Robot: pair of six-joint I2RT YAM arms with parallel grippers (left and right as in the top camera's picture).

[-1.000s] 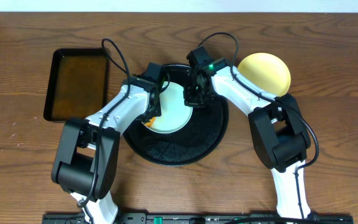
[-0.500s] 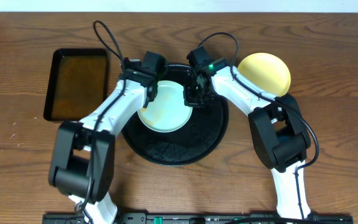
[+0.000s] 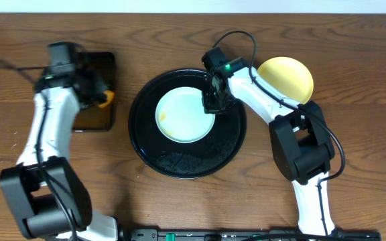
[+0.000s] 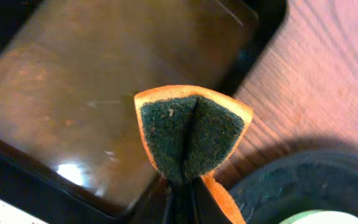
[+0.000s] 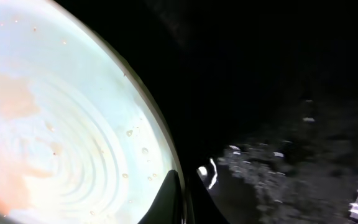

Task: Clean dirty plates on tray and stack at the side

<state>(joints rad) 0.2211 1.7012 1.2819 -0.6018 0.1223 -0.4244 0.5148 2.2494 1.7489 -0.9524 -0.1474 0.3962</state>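
The right gripper [image 3: 211, 104] is pinching the stiff, likely slippery plate [image 3: 183, 115] by its rim on the tray [image 3: 179, 171], the left gripper [image 4: 182, 190] squeezing a sponge [image 4: 191, 134] left of it.

Two black trays, one round tray [image 3: 179, 164] and one rectangular tray [image 3: 99, 117] at its ten o'clock, two plates — a mint plate [image 3: 185, 115] on the round one, a yellow plate [image 3: 288, 75] at its two o'clock — one sponge [image 4: 191, 134], and two robot arms, left arm [image 3: 45, 127] and right arm [image 3: 260, 97].
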